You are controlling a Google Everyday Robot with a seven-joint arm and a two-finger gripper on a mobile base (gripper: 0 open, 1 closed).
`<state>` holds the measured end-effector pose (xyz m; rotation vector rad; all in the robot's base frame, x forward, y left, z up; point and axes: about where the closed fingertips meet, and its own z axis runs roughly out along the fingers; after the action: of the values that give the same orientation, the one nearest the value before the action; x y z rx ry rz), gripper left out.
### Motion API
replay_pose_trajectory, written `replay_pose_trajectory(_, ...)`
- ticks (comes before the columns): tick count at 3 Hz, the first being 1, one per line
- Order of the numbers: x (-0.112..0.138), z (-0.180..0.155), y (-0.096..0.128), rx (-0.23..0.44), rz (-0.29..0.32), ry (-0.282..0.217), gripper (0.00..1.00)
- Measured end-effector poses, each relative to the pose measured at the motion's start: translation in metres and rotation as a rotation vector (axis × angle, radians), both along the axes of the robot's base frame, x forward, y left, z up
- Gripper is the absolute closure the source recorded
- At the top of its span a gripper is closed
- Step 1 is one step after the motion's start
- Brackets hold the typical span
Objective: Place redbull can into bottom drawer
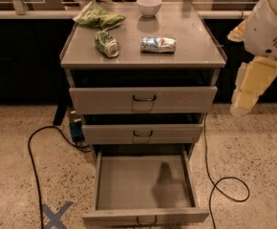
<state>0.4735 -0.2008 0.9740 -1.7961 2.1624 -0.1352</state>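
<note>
The redbull can [158,44], silver and blue, lies on its side on the cabinet top [191,51], right of centre. The bottom drawer [143,182] is pulled fully open below, showing a bare grey floor with a shadow on it; its loop handle [146,220] is at the front edge. My gripper [241,106], cream-coloured, hangs from the white arm [272,23] at the right of the cabinet. It is well above the cabinet top, apart from the can, and holds nothing that I can see.
A green can [106,44] lies on its side left of the redbull can. A green snack bag [98,17] and a white bowl [149,6] sit at the back. The two upper drawers [143,99] are slightly open. Black cables [33,156] trail on the floor on both sides.
</note>
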Motion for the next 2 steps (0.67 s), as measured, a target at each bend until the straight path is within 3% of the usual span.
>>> replay_pose_trajectory(2,0.12,-0.002,0.038,-0.04,0.094,-0.074,0.0)
